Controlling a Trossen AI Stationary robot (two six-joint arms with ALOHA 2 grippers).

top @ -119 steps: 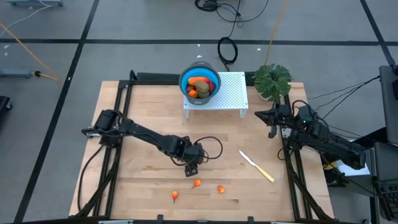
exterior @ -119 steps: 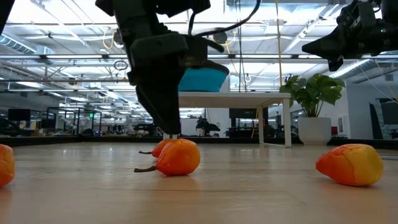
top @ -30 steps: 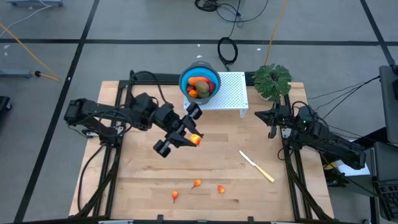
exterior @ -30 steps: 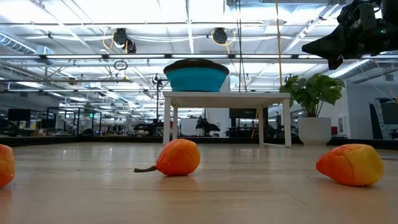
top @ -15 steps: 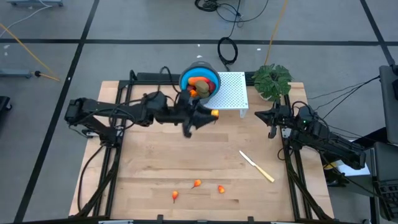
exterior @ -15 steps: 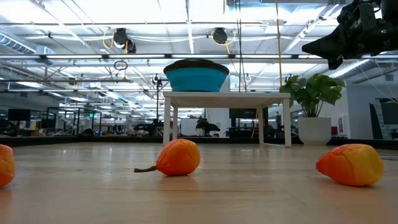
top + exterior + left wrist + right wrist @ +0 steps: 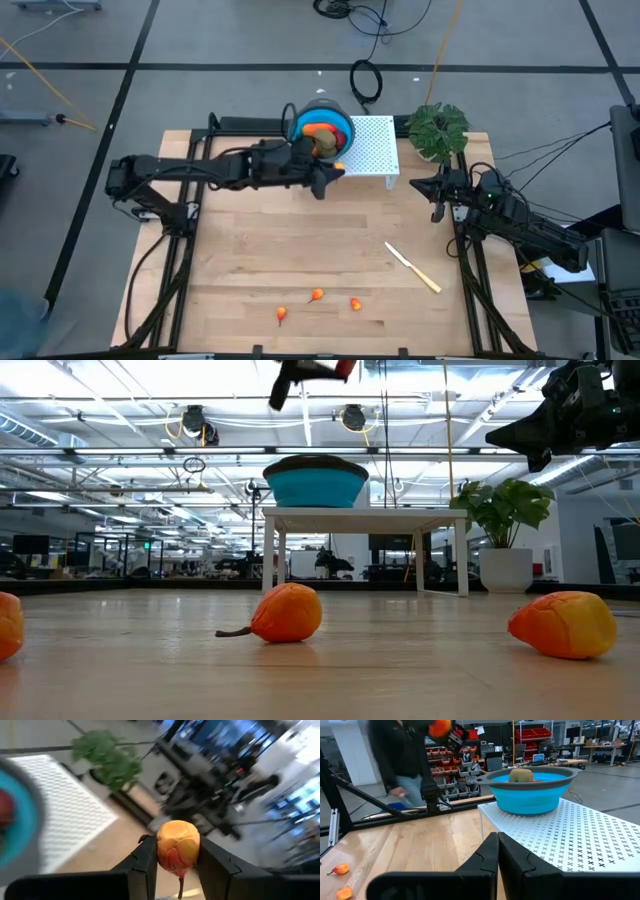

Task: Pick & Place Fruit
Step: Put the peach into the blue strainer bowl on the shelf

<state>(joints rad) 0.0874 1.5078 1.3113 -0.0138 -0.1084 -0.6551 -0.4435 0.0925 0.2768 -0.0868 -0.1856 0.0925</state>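
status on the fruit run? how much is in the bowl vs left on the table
Done: several fruit pieces already sit in the blue bowl on the white stand. In hand: the left gripper holds an orange-red fruit beside the bowl. Left: three small orange-red pieces at the table's front. The right gripper waits, shut, at the right edge.

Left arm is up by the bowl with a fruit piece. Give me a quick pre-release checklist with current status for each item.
1. Orange fruit piece gripped between the left end effector fingers: ok.
2. Left end effector over the blue bowl: not ok; in the high view the piece sits at the bowl's near-right edge, over the white perforated stand.
3. Room in the bowl: cannot tell; fruit already lies inside.
4. Right end effector out of the way: ok, shut and parked at the table's right side by the plant.
5. Fruit left to collect: not ok, three orange pieces remain near the table's front edge.
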